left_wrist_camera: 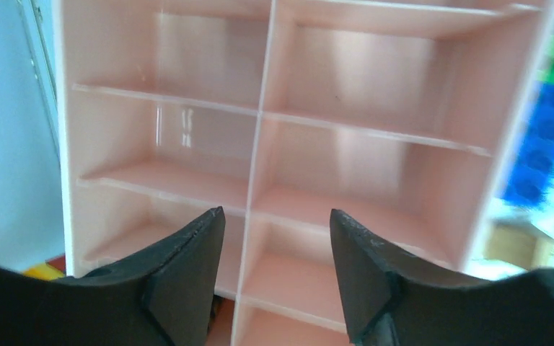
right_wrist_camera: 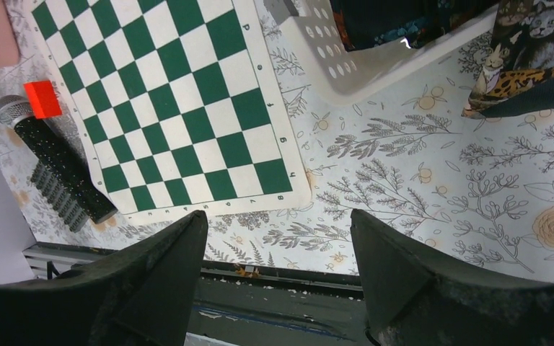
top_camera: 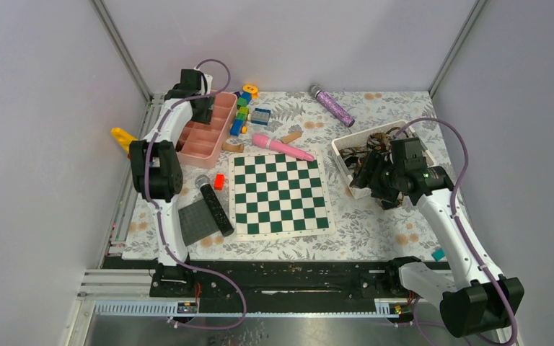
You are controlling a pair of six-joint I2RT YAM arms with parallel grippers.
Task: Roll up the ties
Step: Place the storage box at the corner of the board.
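The ties (top_camera: pixel 376 146) lie bunched in a white basket (top_camera: pixel 340 148) at the right of the mat, in dark patterned fabric. In the right wrist view one cat-patterned tie (right_wrist_camera: pixel 526 50) hangs over the basket (right_wrist_camera: pixel 346 65) onto the mat, and more fabric (right_wrist_camera: pixel 404 18) shows inside. My right gripper (top_camera: pixel 376 189) (right_wrist_camera: pixel 278 216) is open and empty, held above the mat just in front of the basket. My left gripper (top_camera: pixel 203 112) (left_wrist_camera: pixel 278 216) is open and empty over a pink organizer (left_wrist_camera: pixel 375 94) at the back left.
A green chessboard (top_camera: pixel 279 193) lies mid-mat. A black microphone (top_camera: pixel 215 205), a red block (top_camera: pixel 218 182) and a grey plate (top_camera: pixel 196 222) lie left of it. A pink microphone (top_camera: pixel 283 147), toy bricks (top_camera: pixel 244 112) and a purple microphone (top_camera: pixel 332 105) lie behind it.
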